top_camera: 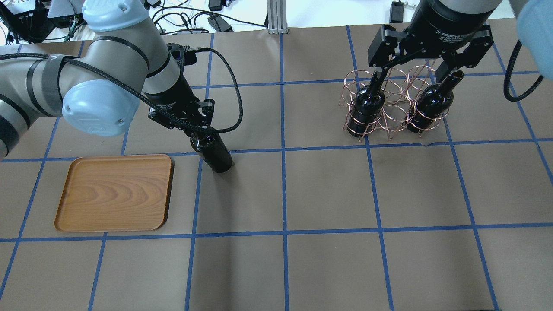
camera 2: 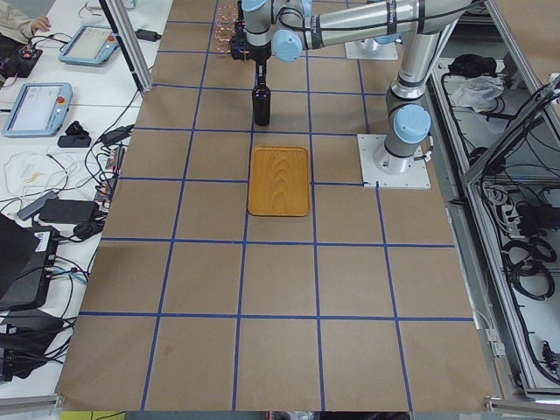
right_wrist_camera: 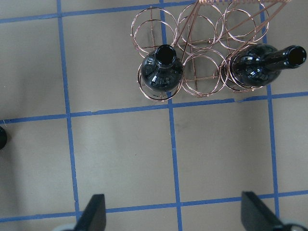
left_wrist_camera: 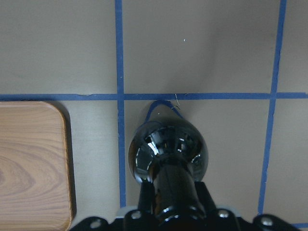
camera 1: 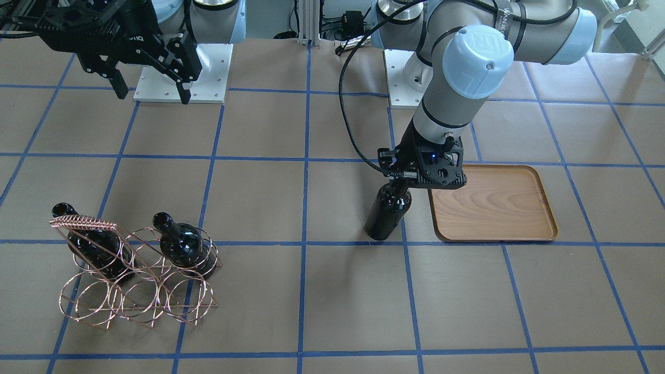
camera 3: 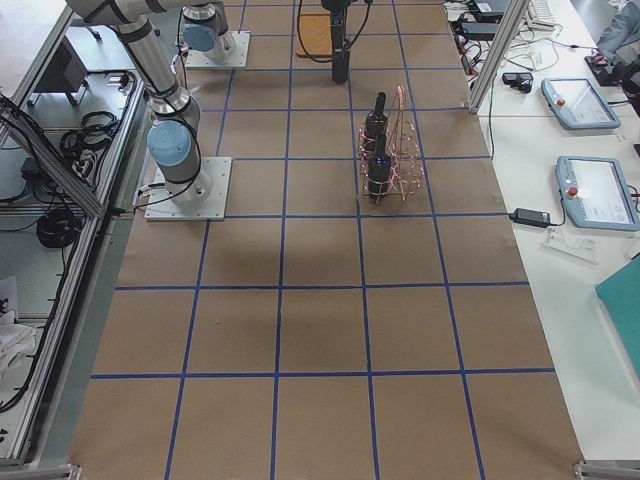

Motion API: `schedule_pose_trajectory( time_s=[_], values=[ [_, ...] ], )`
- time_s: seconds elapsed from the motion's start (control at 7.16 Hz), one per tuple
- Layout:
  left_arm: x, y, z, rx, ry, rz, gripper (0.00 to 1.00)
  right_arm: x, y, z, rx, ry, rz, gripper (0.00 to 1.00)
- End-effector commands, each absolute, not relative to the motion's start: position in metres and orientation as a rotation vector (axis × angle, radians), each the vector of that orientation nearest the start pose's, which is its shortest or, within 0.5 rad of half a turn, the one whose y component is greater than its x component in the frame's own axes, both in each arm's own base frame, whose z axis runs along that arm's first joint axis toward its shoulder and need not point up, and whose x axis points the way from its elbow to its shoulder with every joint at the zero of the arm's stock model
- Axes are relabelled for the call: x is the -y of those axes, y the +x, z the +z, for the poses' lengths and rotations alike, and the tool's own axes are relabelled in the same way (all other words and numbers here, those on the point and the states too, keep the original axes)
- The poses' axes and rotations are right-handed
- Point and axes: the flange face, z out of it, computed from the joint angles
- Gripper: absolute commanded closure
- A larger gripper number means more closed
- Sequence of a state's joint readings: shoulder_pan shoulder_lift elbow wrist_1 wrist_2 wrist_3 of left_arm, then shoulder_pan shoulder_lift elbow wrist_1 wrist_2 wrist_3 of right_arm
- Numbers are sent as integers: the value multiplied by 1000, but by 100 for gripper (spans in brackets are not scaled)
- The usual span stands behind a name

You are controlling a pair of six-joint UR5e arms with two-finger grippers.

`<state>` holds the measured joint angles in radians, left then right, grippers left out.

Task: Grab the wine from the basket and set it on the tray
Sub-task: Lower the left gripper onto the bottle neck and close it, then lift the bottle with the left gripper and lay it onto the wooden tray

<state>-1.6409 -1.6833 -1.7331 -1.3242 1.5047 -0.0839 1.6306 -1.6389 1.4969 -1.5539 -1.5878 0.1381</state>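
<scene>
My left gripper [top_camera: 198, 137] is shut on the neck of a near-black wine bottle [top_camera: 214, 156] and holds it upright. The bottle's base is at or just above the table, beside the wooden tray [top_camera: 114, 192], outside its rim. The left wrist view shows the bottle's shoulder [left_wrist_camera: 167, 151] and a corner of the tray [left_wrist_camera: 29, 163]. The copper wire basket [top_camera: 394, 106] stands at the far right with two more bottles [top_camera: 367, 108] [top_camera: 430, 108] in it. My right gripper [top_camera: 410, 77] is open and empty, above the basket [right_wrist_camera: 202, 29].
Brown paper with a blue tape grid covers the table [top_camera: 328, 194]. The arm bases [camera 1: 182, 78] stand at the robot's edge. Cables and aluminium posts lie beyond the table's edge [top_camera: 276, 17].
</scene>
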Motion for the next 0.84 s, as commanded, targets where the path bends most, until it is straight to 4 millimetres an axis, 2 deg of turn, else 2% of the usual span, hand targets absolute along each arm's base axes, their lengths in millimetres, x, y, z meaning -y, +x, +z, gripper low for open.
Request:
schedule_pose_trajectory(
  time_s=[0.0, 0.14, 0.28, 0.42, 0.56, 0.7],
  values=[
    [509, -164, 390, -3177, 2, 8, 100, 462, 160, 555, -3134, 124, -196, 0],
    [514, -151, 401, -3122, 62, 4, 100, 462, 160, 555, -3136, 124, -197, 0],
    [521, -130, 414, -3118, 67, 15, 100, 462, 160, 555, -3136, 124, -197, 0],
    [522, -97, 421, -3120, 82, 53, 100, 462, 160, 555, -3131, 124, -196, 0],
    [516, -71, 424, -3121, 97, 86, 100, 462, 160, 555, -3131, 124, -196, 0],
    [510, -54, 430, -3121, 137, 93, 100, 462, 160, 555, -3136, 124, -197, 0]
  ],
)
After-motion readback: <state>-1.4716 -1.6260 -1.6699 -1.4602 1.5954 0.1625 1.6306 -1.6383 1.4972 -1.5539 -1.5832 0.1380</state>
